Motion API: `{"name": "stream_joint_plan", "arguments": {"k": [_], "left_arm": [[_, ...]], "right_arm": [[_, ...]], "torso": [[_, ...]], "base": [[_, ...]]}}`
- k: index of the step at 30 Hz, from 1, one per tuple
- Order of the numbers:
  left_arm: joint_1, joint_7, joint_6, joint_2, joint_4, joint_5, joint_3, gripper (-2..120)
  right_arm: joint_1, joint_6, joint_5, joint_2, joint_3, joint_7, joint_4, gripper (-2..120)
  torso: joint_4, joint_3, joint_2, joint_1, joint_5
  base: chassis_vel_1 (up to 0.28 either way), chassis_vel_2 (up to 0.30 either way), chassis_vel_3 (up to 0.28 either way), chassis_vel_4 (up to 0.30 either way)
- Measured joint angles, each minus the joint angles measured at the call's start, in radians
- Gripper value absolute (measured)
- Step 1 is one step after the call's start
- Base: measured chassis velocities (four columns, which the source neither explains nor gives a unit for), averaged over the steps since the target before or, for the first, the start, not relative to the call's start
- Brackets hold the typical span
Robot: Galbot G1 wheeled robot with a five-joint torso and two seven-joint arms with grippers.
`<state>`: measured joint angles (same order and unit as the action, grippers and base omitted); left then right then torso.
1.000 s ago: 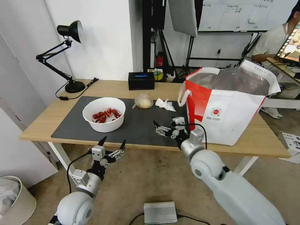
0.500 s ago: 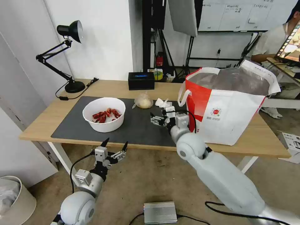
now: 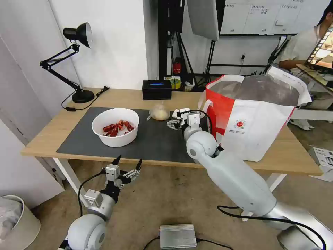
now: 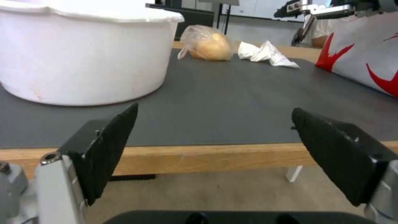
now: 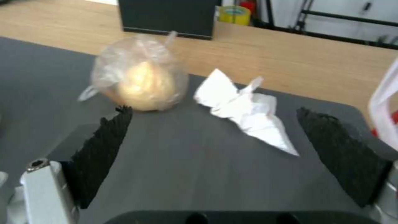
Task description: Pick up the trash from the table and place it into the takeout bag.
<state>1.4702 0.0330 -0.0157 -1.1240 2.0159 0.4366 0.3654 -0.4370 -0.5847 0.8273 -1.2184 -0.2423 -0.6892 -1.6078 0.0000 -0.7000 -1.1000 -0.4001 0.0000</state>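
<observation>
Currently three trash items on mat: bowl (image 3: 115, 126), knotted bag (image 3: 159, 112), tissue (image 5: 244, 111). Right gripper (image 5: 215, 140) fingers wide above tissue; left gripper (image 3: 126, 162) wide, below surface's (image 3: 48, 137) near edge.

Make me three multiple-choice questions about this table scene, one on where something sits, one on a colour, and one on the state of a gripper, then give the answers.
1. Where does the crumpled white tissue lie?
A. inside the white bowl
B. on the dark mat beside the knotted clear bag
C. on the floor

2. What colour are the side panels of the takeout bag?
A. blue
B. green
C. red

3. How is the right gripper now?
A. open above the mat, holding nothing
B. shut on the bowl
C. inside the takeout bag

Answers: 1 B, the tissue rests on the mat next to the knotted clear bag. 2 C, its near side panel shows red. 3 A, the right wrist view shows its fingers spread with bare mat between them.
</observation>
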Motion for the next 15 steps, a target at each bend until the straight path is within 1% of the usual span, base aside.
{"name": "stream_joint_plan", "arguments": {"k": [9, 15], "left_arm": [[0.004, 0.000, -0.001, -0.001, -0.005, -0.003, -0.003, 100], [0.006, 0.000, -0.003, -0.004, -0.009, -0.007, -0.008, 100]], "right_arm": [[0.043, -0.041, 0.006, -0.034, -0.006, -0.079, 0.065, 100], [0.063, -0.049, 0.004, -0.060, -0.003, -0.103, 0.110, 100]], "torso": [[0.0000, 0.000, 0.000, 0.000, 0.0000], [0.0000, 0.000, 0.000, 0.000, 0.0000]], "base": [[0.000, 0.000, 0.000, 0.000], [0.000, 0.000, 0.000, 0.000]]}}
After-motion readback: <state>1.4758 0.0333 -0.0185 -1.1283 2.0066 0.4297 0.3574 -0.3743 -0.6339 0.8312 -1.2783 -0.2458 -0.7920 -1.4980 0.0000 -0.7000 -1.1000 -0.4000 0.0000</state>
